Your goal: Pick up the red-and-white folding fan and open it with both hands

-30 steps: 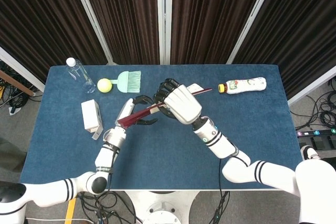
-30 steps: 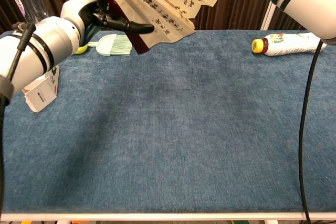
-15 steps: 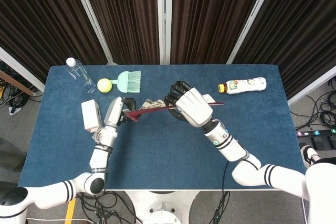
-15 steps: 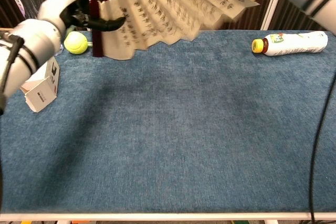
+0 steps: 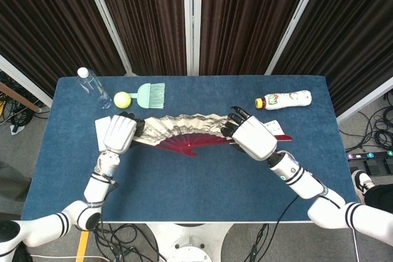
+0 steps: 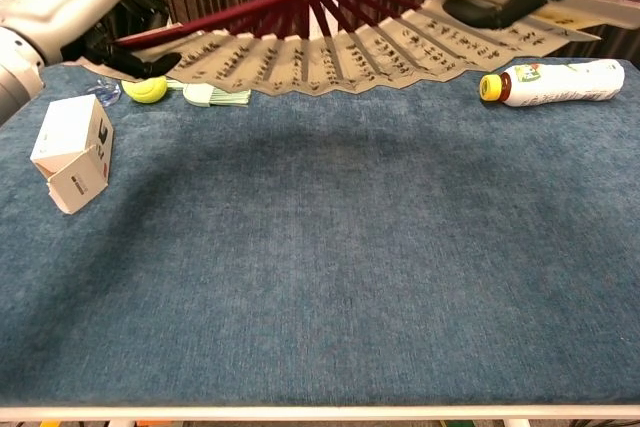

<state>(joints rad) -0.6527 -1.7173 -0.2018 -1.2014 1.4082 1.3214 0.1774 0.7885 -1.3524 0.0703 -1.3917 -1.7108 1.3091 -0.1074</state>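
Note:
The folding fan (image 5: 184, 132) is spread wide above the blue table, with dark red ribs and a pale leaf bearing black writing (image 6: 330, 52). My left hand (image 5: 118, 133) grips its left end, seen in the chest view at the upper left (image 6: 75, 2). At the fan's right end my right hand (image 5: 253, 138) holds the other outer rib; in the chest view only its dark fingers (image 6: 495, 7) show at the upper right. The fan hangs clear of the tabletop.
A white box (image 5: 103, 134) lies by my left hand. At the back left are a clear water bottle (image 5: 92, 87), a yellow ball (image 5: 121, 99) and a green brush (image 5: 150, 94). A white bottle with a yellow cap (image 5: 284, 99) lies at the back right.
My hands have moved apart, left hand leftward and right hand rightward, and the fan has gone from partly folded to fully spread.

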